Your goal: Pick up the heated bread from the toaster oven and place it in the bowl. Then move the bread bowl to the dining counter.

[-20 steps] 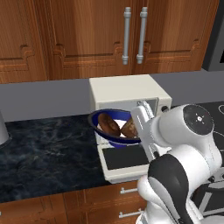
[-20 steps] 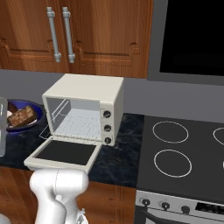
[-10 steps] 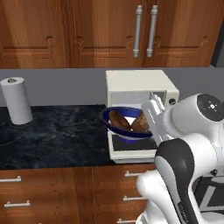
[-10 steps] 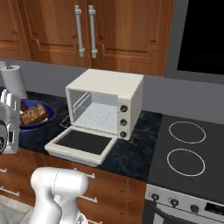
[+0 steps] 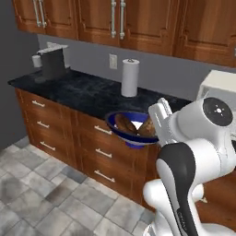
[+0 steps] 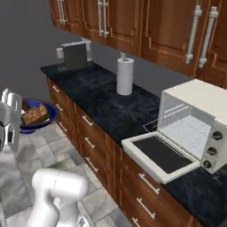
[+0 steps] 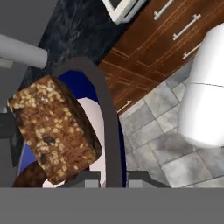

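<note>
Bowl is held at its rim by the gripper, jaws clamped narrow on it, carried in the air over the floor in front of the cabinets. Bread lies inside the bowl. Farther back, the oven sits on the counter with its door dropped open, paper towel roll beyond.

I'm in a home kitchen: brown wooden wall cabinets with metal handles hang above a black marbled counter on drawer fronts. On the counter stand a paper towel roll, a dark coffee machine at the far left, and a cream toaster oven (door dropped open). Grey stone tiles cover the floor.
</note>
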